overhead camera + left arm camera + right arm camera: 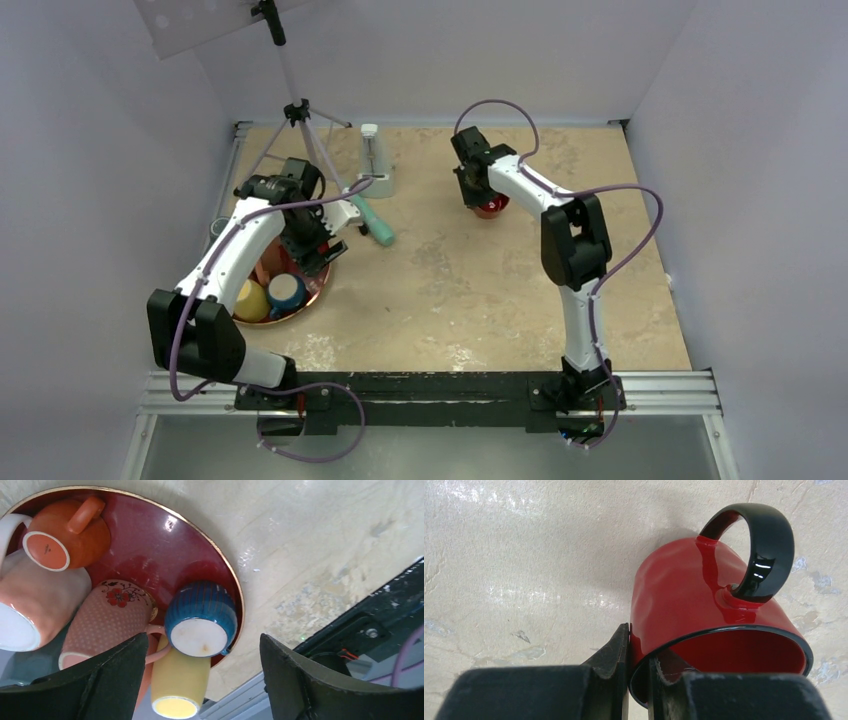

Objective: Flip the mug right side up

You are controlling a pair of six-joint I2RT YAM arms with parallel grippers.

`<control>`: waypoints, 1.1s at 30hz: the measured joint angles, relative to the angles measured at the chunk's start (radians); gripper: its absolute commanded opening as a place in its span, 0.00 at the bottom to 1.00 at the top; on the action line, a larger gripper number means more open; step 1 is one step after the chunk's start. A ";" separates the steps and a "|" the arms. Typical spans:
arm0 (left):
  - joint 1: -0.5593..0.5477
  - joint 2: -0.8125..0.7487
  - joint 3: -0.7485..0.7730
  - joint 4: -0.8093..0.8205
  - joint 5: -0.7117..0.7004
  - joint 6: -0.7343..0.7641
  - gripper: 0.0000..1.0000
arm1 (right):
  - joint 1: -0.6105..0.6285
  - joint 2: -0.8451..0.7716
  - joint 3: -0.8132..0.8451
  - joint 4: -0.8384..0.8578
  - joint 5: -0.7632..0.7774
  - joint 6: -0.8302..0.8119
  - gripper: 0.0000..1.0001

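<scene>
- This is a robot lab test cell, not a home. Plain pale walls [90,150] box in the tan surface [470,290] on three sides.
- A tripod [300,115] carrying a panel with holes [200,20] stands just behind the left end effector [315,250].
- An aluminium rail [660,392] holds both arm bases, well away from the right end effector [483,200].
- Loose purple cables [495,102] loop along each arm up to its end effector.
</scene>
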 measured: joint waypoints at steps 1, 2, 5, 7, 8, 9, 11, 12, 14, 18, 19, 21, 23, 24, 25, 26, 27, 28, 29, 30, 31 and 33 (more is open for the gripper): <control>0.000 0.001 -0.014 0.015 -0.013 0.012 0.85 | 0.000 0.003 0.004 -0.004 0.000 -0.006 0.24; 0.000 0.003 -0.023 0.031 -0.024 0.024 0.85 | 0.000 0.003 0.006 -0.006 -0.002 -0.010 0.35; 0.000 0.013 -0.031 0.088 -0.046 0.079 0.84 | 0.000 0.003 0.008 -0.010 -0.006 -0.022 0.56; 0.000 0.025 -0.034 0.137 -0.056 0.138 0.82 | 0.000 0.003 0.016 -0.008 -0.011 -0.029 0.63; 0.000 0.034 -0.036 0.163 -0.060 0.175 0.80 | 0.000 0.002 0.020 -0.010 -0.015 -0.030 0.66; 0.000 0.045 -0.039 0.188 -0.066 0.213 0.79 | 0.001 -0.001 0.023 -0.010 -0.018 -0.031 0.66; 0.000 0.073 -0.042 0.231 -0.076 0.284 0.73 | 0.001 -0.014 0.024 -0.011 -0.034 -0.034 0.67; 0.000 0.099 -0.042 0.257 -0.082 0.330 0.67 | 0.003 -0.039 0.024 -0.013 -0.052 -0.034 0.67; 0.000 0.145 -0.041 0.288 -0.088 0.385 0.60 | 0.005 -0.068 0.023 -0.010 -0.064 -0.034 0.67; 0.002 0.267 -0.022 0.319 -0.111 0.483 0.58 | 0.008 -0.206 -0.014 0.017 -0.090 -0.033 0.67; 0.003 0.296 -0.018 0.332 -0.117 0.499 0.56 | 0.009 -0.242 -0.027 0.025 -0.092 -0.033 0.67; 0.008 0.340 -0.010 0.349 -0.129 0.528 0.53 | 0.010 -0.296 -0.048 0.038 -0.096 -0.032 0.67; 0.012 0.372 -0.006 0.362 -0.140 0.554 0.50 | 0.010 -0.336 -0.074 0.054 -0.104 -0.032 0.67; 0.014 0.383 -0.006 0.366 -0.144 0.565 0.49 | 0.010 -0.348 -0.087 0.060 -0.108 -0.031 0.67; 0.015 0.391 -0.005 0.370 -0.150 0.574 0.48 | 0.010 -0.354 -0.100 0.064 -0.111 -0.031 0.67; 0.016 0.397 -0.005 0.372 -0.156 0.580 0.46 | 0.010 -0.357 -0.113 0.069 -0.112 -0.030 0.67; 0.016 0.404 -0.005 0.372 -0.160 0.587 0.45 | 0.010 -0.357 -0.127 0.072 -0.114 -0.029 0.67; 0.017 0.407 -0.005 0.372 -0.161 0.590 0.43 | 0.010 -0.357 -0.141 0.072 -0.115 -0.027 0.67; 0.018 0.411 -0.005 0.370 -0.163 0.595 0.42 | 0.010 -0.357 -0.155 0.070 -0.115 -0.026 0.67; 0.019 0.412 -0.007 0.367 -0.163 0.601 0.42 | 0.010 -0.357 -0.164 0.066 -0.115 -0.025 0.67; 0.020 0.412 -0.008 0.363 -0.163 0.605 0.42 | 0.010 -0.357 -0.171 0.066 -0.115 -0.025 0.67; 0.022 0.408 -0.022 0.364 -0.159 0.618 0.48 | 0.010 -0.357 -0.175 0.061 -0.115 -0.025 0.67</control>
